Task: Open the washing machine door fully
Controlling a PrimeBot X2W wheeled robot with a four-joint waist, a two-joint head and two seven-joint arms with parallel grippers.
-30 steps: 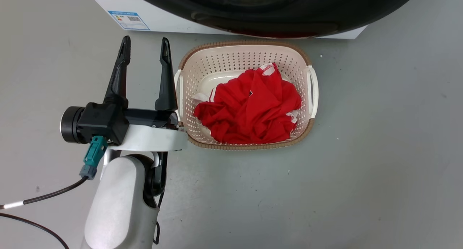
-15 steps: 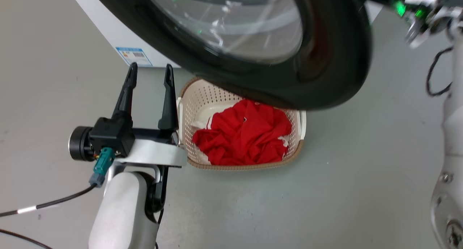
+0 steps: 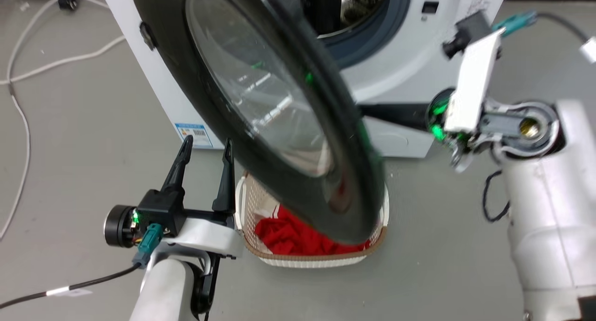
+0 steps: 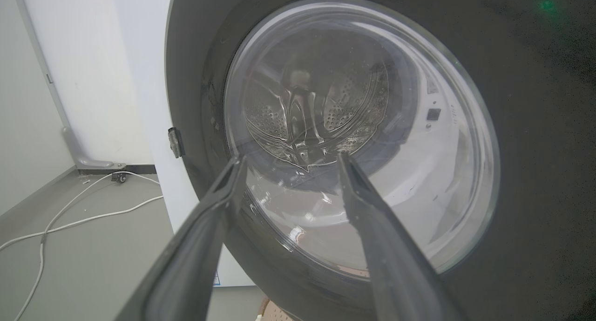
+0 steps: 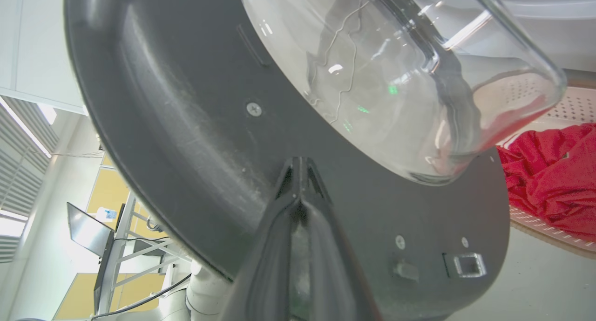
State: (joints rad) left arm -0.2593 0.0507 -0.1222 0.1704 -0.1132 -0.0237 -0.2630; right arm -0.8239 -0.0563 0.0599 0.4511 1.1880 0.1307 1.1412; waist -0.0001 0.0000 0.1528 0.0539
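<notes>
Head view, looking down at a grey floor (image 3: 442, 265). Nearest, at lower left, the left gripper (image 3: 207, 142) points away from the robot. Its two dark fingers are spread wide with nothing between them, and one finger stands just beside the rim of a cream plastic laundry basket (image 3: 316, 261). Bare floor runs from the gripper's left side out to white cables (image 3: 28, 137).

The basket holds crumpled red cloth (image 3: 286, 235). Its far half is hidden under the lower edge of the washing machine door (image 3: 260, 102). This glossy black disc with a bulging clear glass bowl stands swung out from the washing machine (image 3: 400, 60). It is hinged at the view's left, and its free edge reaches toward the robot above the basket.

The right gripper (image 5: 298, 172) is pinched closed and holds nothing. Its joined tips meet the door's dark inner face beside the glass bowl (whether they press on it, I cannot tell). A strip of floor lies between the door's free edge and the pale right forearm (image 3: 540, 228).

Beyond, the machine's round opening shows a blue-grey gasket (image 3: 372, 41) and a perforated steel drum (image 3: 344, 9). A blue label sticker (image 3: 193, 133) sits low on the white body.
</notes>
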